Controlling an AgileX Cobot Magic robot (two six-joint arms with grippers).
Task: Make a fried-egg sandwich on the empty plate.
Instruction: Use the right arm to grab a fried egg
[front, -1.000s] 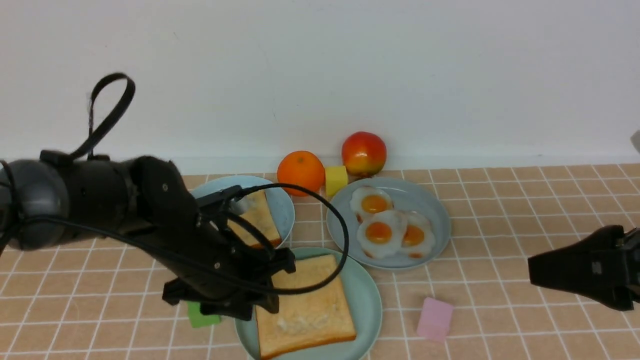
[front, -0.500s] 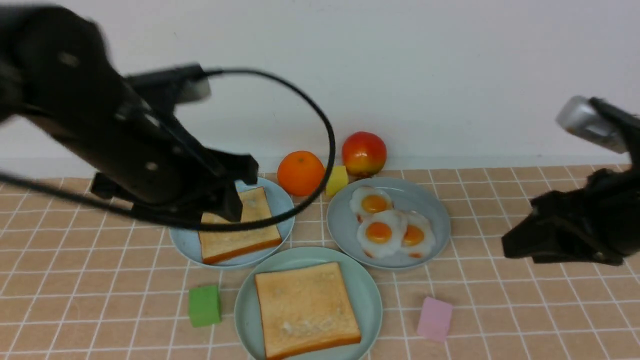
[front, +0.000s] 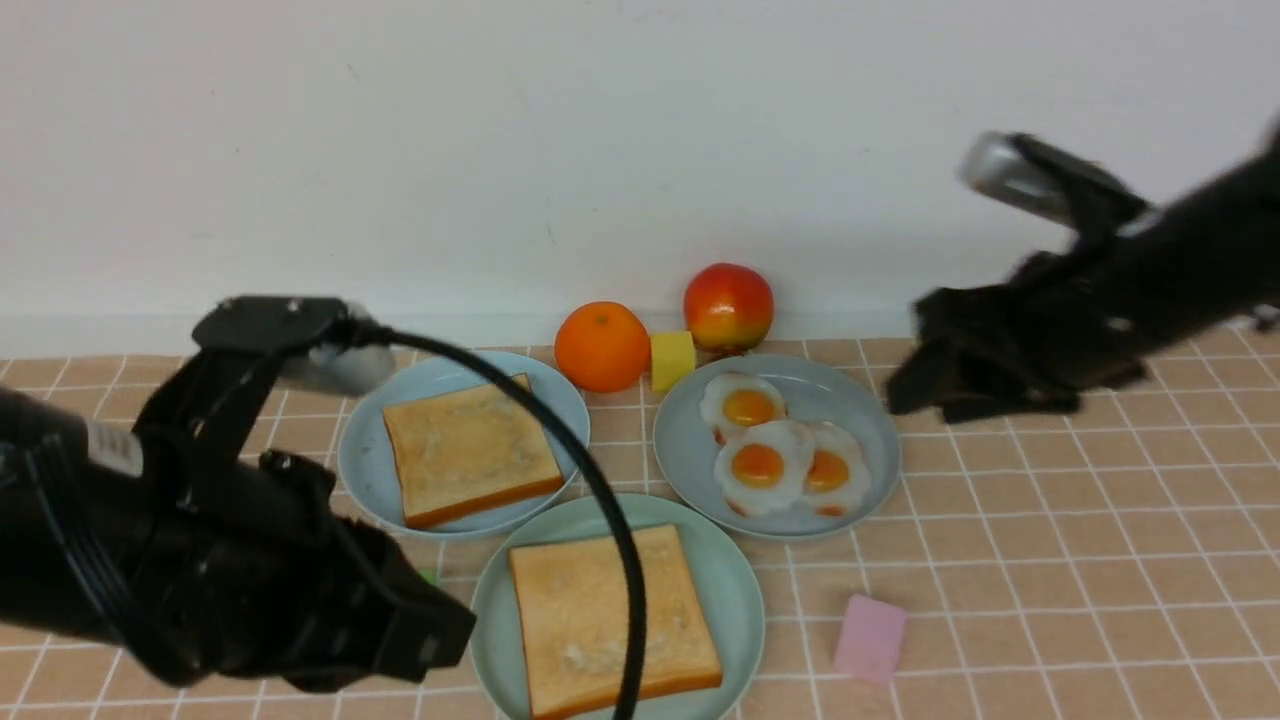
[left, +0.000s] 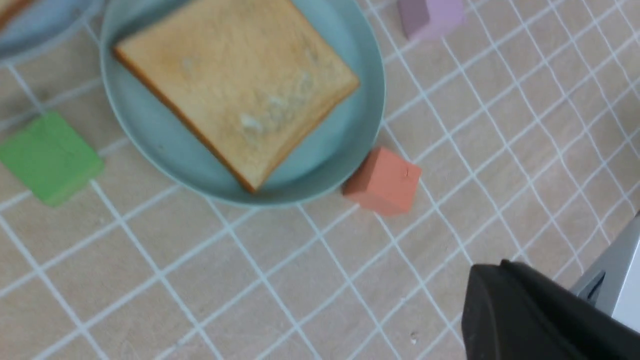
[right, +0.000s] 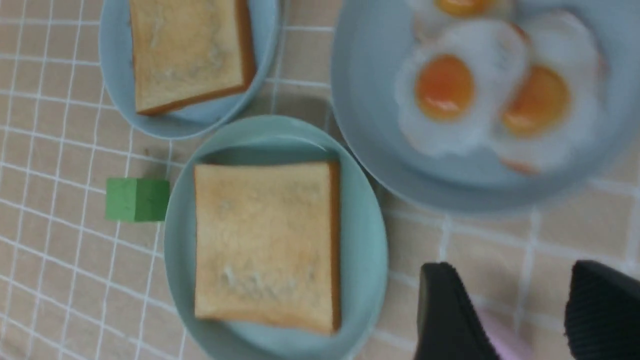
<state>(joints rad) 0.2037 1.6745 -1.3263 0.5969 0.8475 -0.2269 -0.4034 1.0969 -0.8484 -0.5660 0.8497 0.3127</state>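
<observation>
On mint-green plate (front: 742, 592), one toast slice (front: 612, 620); on grey-blue plate (front: 688, 462), three eggs (front: 775, 455).

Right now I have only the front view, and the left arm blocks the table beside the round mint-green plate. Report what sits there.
Observer: A green cube stands right beside the rim of the round mint-green plate.
Operator: Now check the plate edge cut off in my frame.
Observer: A salmon-orange cube sits at the rim there, touching or nearly so.
Operator: Report the right gripper.
Observer: The right gripper is open, nothing held.
</observation>
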